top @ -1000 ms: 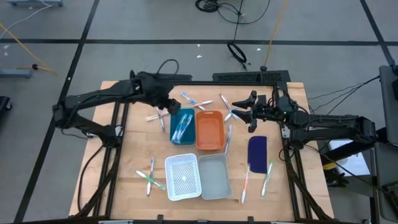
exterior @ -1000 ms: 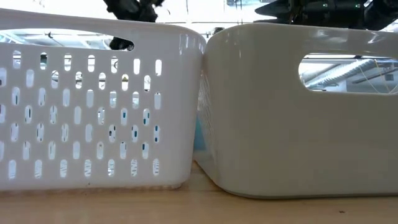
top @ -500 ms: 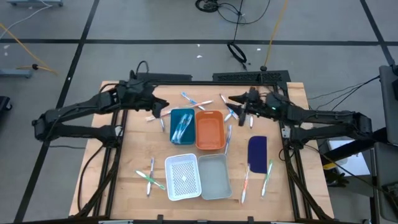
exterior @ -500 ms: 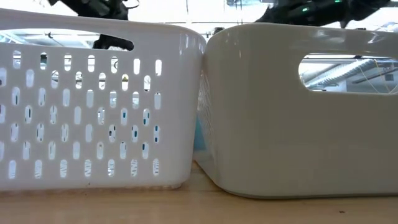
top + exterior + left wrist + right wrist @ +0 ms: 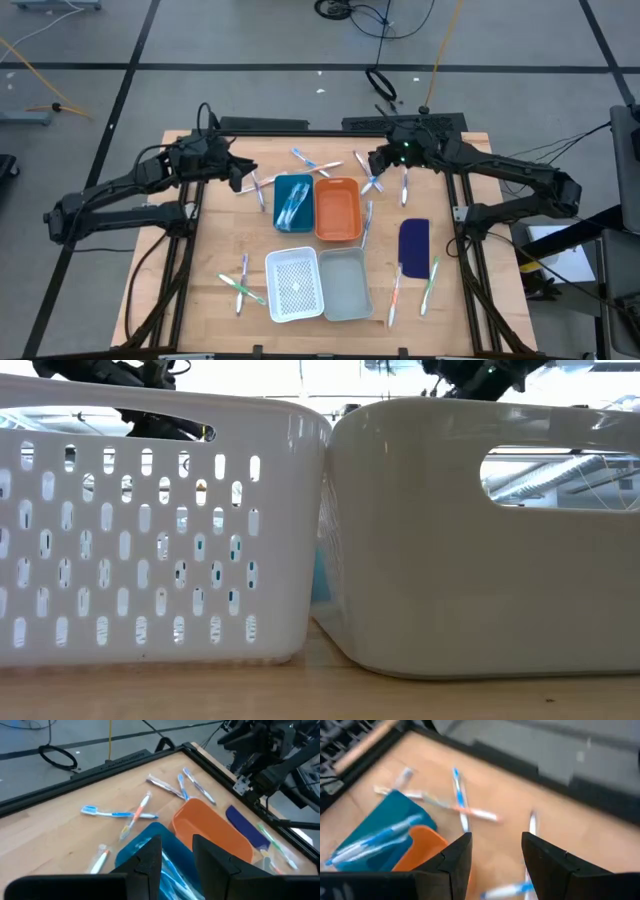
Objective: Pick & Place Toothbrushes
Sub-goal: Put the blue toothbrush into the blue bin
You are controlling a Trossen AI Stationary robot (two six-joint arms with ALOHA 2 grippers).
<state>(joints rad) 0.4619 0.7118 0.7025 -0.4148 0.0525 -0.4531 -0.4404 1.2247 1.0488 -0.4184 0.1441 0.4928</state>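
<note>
Both arms are hovering over the far side of the desk (image 5: 200, 250). The left pincer (image 5: 240, 172) is sitting just left of the teal tray (image 5: 293, 201); its wrist view is showing the fingers (image 5: 150, 862) with a narrow gap between them and nothing held. The right pincer (image 5: 378, 162) is hanging above the loose toothbrushes by the far right corner of the orange tray (image 5: 338, 209), fingers (image 5: 457, 855) standing apart and empty.

Toothbrushes are lying all over:
- a crossed pair (image 5: 312, 162) beyond the trays
- one (image 5: 260, 190) just beside the left pincer
- a few blue ones (image 5: 290, 205) already in the teal tray
- a cluster (image 5: 240, 282) near the white slotted basket (image 5: 294, 284)
- two (image 5: 412, 285) by the dark blue flat piece (image 5: 414, 242)

The orange tray and the grey bin (image 5: 346, 283) are looking empty, so most of the job is probably remaining.

Risks from here:
- The crossed brushes are overlapping, so closing on one could be dragging or flipping the other.
- These sticks are thin and flat on the wood; fingertips could be scraping the desk or closing over nothing.
- The right pincer is working close to the orange tray rim, so a low approach could be nudging the tray.
- The low view is blocked by baskets, so it is giving no height check.
</note>
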